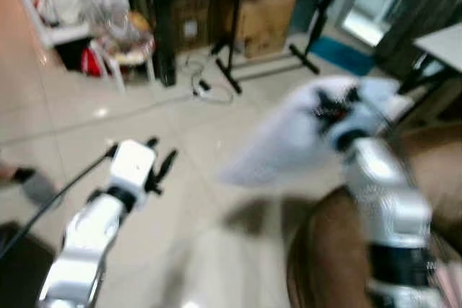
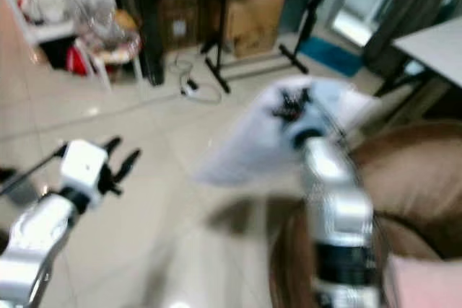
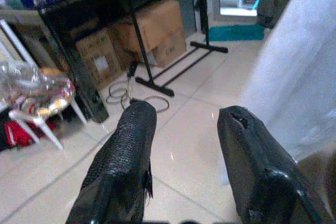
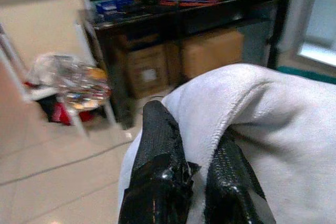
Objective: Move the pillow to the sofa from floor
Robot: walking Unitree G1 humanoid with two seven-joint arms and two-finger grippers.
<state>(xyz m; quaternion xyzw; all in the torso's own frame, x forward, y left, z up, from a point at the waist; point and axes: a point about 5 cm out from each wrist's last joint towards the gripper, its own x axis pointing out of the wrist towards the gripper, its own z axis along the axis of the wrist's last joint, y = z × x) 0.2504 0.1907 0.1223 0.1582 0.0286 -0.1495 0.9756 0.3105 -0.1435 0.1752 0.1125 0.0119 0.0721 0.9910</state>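
Pale, soft pillow [image 4: 273, 129], edge bunched in clenched right hand [image 4: 191, 174], off floor; left hand [image 3: 186, 169] released w/ nothing in it

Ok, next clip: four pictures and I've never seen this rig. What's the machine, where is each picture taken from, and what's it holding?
It is a walking humanoid robot with two silver arms. The two wide pictures come from its head, looking down; the other two come from cameras on its wrists. The right gripper is pinched shut on the edge of a pale blue-white pillow, held up off the tiled floor near the brown sofa. The left gripper is open and holds nothing. Behind are cardboard boxes under a dark table and a white chair with clutter on it. The head pictures are blurred.
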